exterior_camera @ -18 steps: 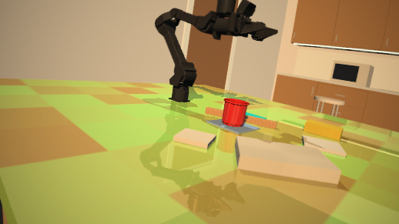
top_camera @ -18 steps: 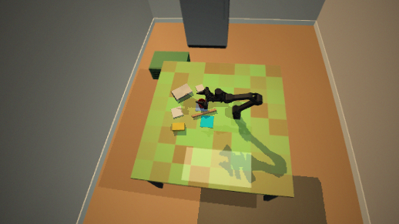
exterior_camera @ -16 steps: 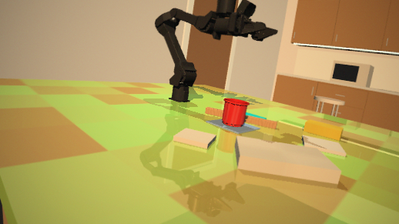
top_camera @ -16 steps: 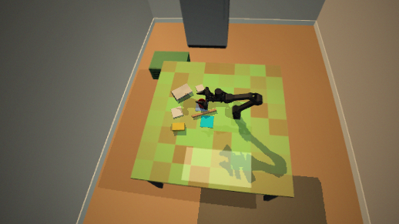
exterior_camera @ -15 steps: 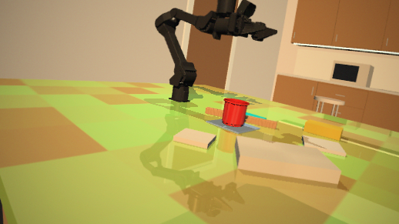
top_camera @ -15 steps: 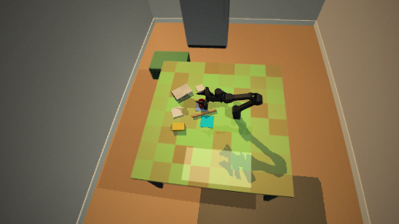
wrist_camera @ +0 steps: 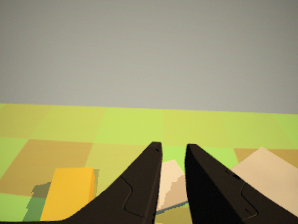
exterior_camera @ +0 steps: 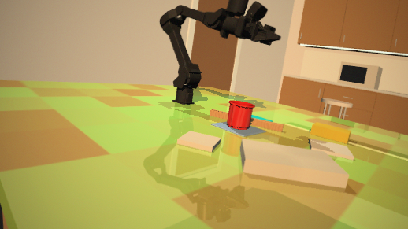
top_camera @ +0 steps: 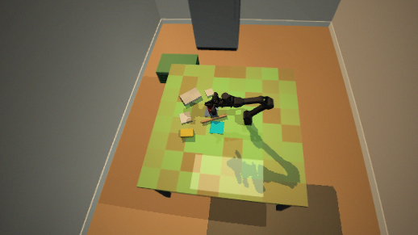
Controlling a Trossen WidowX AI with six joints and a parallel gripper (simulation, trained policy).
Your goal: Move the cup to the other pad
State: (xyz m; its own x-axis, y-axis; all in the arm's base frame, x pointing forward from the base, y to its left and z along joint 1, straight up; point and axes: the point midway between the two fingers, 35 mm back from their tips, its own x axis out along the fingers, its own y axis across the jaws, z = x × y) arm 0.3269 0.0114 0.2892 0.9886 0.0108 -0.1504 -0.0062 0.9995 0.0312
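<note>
The red cup stands upright on the blue-grey pad. Its inside is hidden, so no marbles show. The cyan pad lies on the other side of a long thin orange bar, with nothing seen on it. My gripper is high above the table and well above the cup, not touching it. Its fingers are nearly together, with a narrow gap and nothing held between them. The cup is not in the wrist view.
A large beige block, a small beige block, another small beige block and a yellow block lie around the pads.
</note>
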